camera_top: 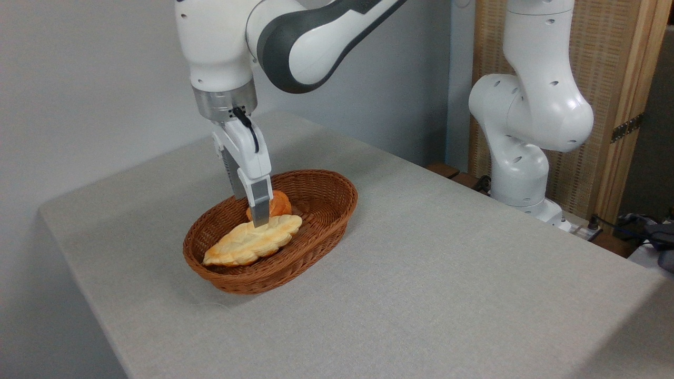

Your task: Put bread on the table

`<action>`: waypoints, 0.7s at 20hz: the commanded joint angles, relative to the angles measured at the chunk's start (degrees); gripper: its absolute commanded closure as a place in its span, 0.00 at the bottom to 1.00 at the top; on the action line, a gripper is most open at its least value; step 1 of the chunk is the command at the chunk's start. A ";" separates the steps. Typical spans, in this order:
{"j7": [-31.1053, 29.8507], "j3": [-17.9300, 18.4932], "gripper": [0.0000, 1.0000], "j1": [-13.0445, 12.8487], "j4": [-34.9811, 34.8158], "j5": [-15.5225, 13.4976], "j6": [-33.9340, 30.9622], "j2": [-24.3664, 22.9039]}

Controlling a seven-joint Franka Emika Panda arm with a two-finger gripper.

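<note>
In basket point(321, 202): unlabelled bread point(250, 242)

Single fixed camera, raised, off one table point(447, 273) corner, angled downward across the top toward arm base point(526, 173) and wall; medium range.

The wicker basket point(310, 192) sits on the table point(447, 273). Inside it the long braided bread point(247, 243) lies along its length. Behind the bread, toward the basket's far rim, sits a small orange bun point(280, 202). The gripper point(259, 221) reaches down into the basket, fingertips at the bread's upper end; its jaw gap is hidden.
</note>
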 commanded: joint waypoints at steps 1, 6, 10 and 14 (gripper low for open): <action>2.25 0.17 0.00 0.05 -1.86 0.79 2.39 -1.03; 2.51 0.17 0.00 0.13 -4.24 0.88 8.54 -0.77; 2.69 0.35 0.00 0.31 -4.68 0.97 8.63 0.03; 2.69 0.35 0.00 0.31 -5.29 6.58 8.63 1.17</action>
